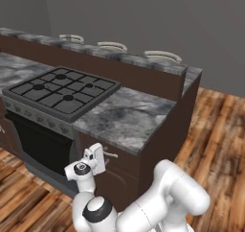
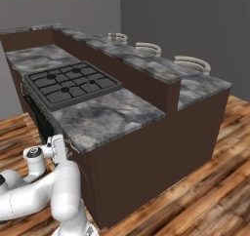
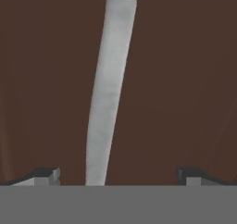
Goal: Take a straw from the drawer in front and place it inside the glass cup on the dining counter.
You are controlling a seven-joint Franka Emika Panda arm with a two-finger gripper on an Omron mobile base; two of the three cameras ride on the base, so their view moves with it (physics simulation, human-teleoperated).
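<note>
Close against the drawer (image 3: 185,79) front, the gripper (image 3: 118,174) stands wide open around its handle (image 3: 109,89), gripping nothing.

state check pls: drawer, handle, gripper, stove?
drawer: shut, front panel flush under the worktop
handle: between the spread fingertips, not gripped
gripper: open, right at the drawer front
gas stove: no flame visible, nothing on the grates
</note>
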